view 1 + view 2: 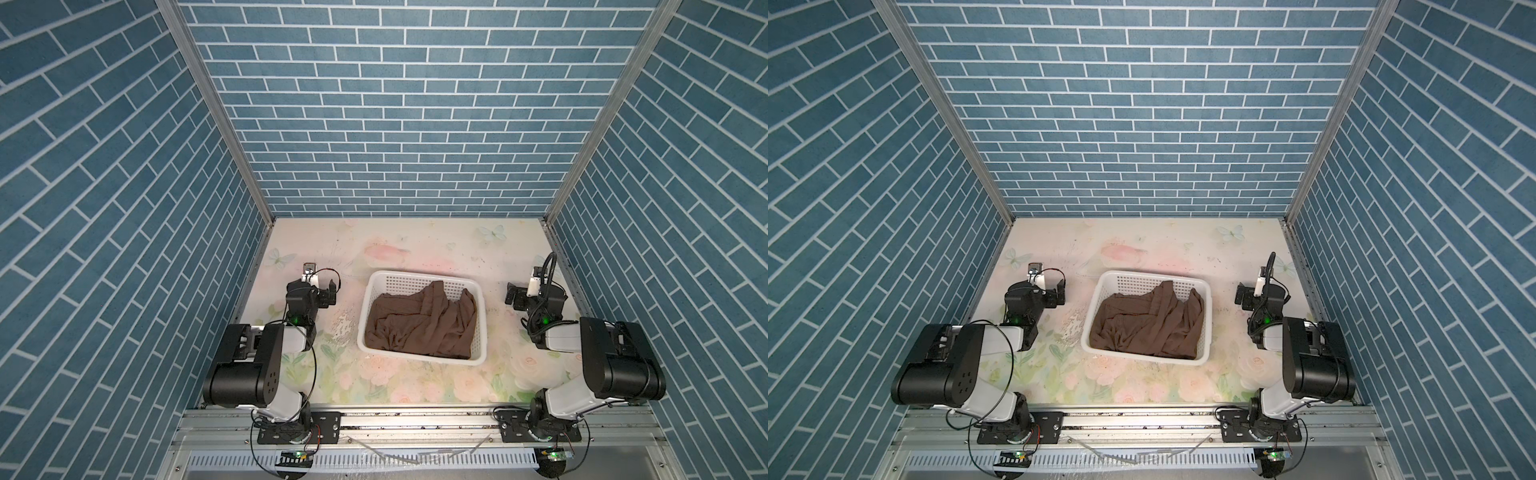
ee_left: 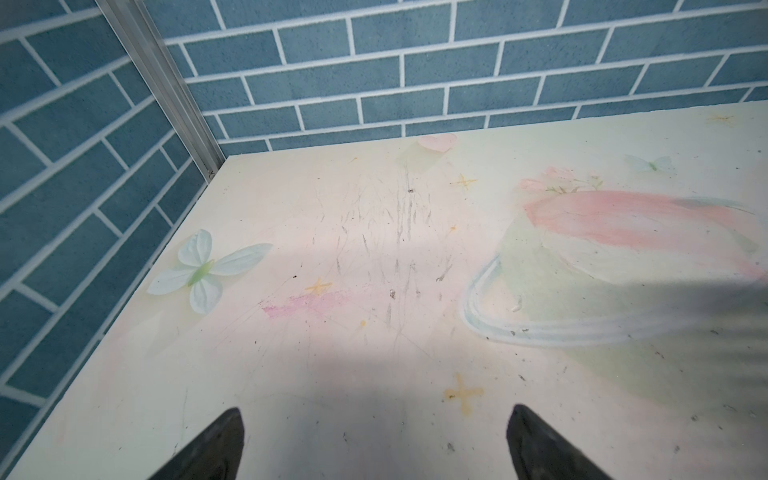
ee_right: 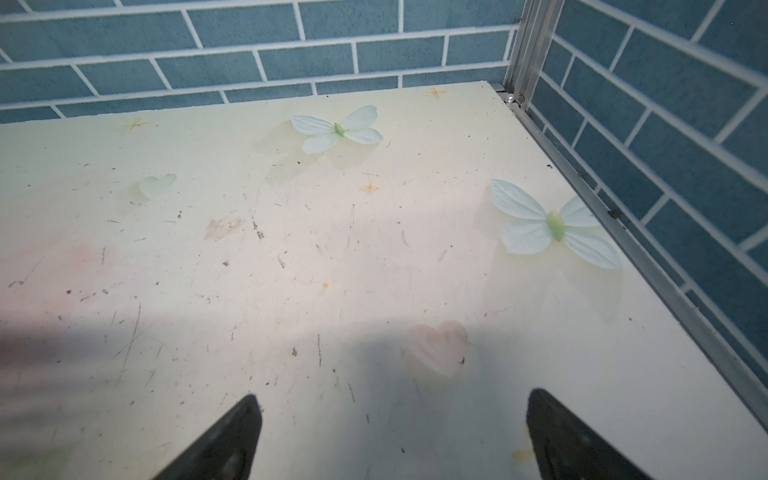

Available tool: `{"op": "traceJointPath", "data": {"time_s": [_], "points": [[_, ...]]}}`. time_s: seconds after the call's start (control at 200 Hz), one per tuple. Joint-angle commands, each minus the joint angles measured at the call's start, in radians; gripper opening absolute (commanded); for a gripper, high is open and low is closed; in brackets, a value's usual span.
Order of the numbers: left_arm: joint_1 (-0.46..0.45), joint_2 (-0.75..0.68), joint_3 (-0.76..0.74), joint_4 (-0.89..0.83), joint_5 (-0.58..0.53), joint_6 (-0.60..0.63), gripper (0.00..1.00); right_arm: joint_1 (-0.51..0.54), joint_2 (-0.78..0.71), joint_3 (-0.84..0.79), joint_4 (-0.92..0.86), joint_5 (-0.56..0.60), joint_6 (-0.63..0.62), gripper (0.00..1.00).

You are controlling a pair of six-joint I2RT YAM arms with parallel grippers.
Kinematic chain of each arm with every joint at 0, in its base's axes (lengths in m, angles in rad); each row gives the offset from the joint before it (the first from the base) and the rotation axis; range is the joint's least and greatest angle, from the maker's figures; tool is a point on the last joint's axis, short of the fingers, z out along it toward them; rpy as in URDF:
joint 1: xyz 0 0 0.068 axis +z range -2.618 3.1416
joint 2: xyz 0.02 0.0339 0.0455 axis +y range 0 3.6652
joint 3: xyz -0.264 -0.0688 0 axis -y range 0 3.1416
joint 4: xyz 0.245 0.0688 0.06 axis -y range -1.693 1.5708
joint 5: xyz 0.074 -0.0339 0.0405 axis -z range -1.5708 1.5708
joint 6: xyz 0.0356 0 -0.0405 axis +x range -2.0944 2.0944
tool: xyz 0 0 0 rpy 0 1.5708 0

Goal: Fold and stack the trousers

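Observation:
The dark brown trousers lie crumpled in a heap inside the white perforated basket at the middle of the table in both top views. My left gripper hovers left of the basket, open and empty, its black fingers wide apart over bare table. My right gripper hovers right of the basket, also open with nothing between its fingers. Neither wrist view shows the trousers.
The floral table top is walled by blue brick-patterned panels at the back and both sides, with metal posts in the far corners. Both arm bases sit on the rail at the front edge.

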Motion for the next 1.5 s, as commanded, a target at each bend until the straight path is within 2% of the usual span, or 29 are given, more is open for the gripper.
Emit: {"op": "traceJointPath", "data": {"time_s": [0.0,0.215,0.295,0.33,0.38,0.455,0.54,0.735,0.82,0.935,1.115,1.2,1.26,1.36,1.495], "points": [[-0.003,0.007,0.011,-0.003,-0.004,0.009,0.99,-0.002,0.001,0.021,0.021,-0.003,-0.004,0.99],[-0.002,0.007,0.012,-0.004,-0.003,0.009,0.99,-0.002,0.001,0.018,0.024,-0.006,0.001,0.99],[-0.002,0.007,0.012,-0.003,-0.003,0.009,0.99,-0.004,-0.003,0.011,0.034,0.028,0.010,0.99],[0.003,0.007,0.011,-0.003,0.000,0.009,0.99,0.001,-0.007,0.013,0.028,0.066,0.018,0.99],[0.032,0.004,0.000,0.013,0.074,-0.009,0.99,0.001,-0.040,-0.003,0.035,0.131,0.042,0.99],[0.031,0.006,0.007,0.005,0.076,-0.004,0.99,0.012,-0.133,-0.061,0.047,0.235,0.061,0.99],[0.030,0.006,0.004,0.010,0.073,-0.004,0.99,0.014,-0.331,-0.056,-0.183,0.328,0.121,0.99],[0.030,0.006,0.003,0.010,0.074,-0.004,0.99,0.023,-0.579,0.062,-0.690,0.335,0.251,0.99],[0.030,0.007,0.005,0.010,0.074,-0.004,0.99,0.051,-0.643,0.093,-0.806,0.333,0.281,0.99],[0.032,0.008,0.004,0.010,0.075,-0.004,0.99,0.142,-0.733,0.124,-0.944,0.399,0.311,0.99],[0.057,0.008,-0.012,0.044,0.130,-0.017,0.99,0.222,-0.795,0.192,-1.154,0.298,0.362,0.99],[0.061,0.000,-0.032,0.081,0.184,-0.001,0.99,0.225,-0.755,0.262,-1.284,0.287,0.393,0.99],[0.060,-0.057,-0.056,0.082,0.213,0.012,0.99,0.228,-0.708,0.323,-1.376,0.272,0.393,0.99],[0.049,-0.211,-0.055,-0.053,0.090,-0.016,0.99,0.250,-0.676,0.373,-1.466,0.214,0.363,0.98],[0.012,-0.419,0.006,-0.331,-0.108,-0.124,0.99,0.262,-0.698,0.364,-1.461,0.117,0.346,0.87]]}}
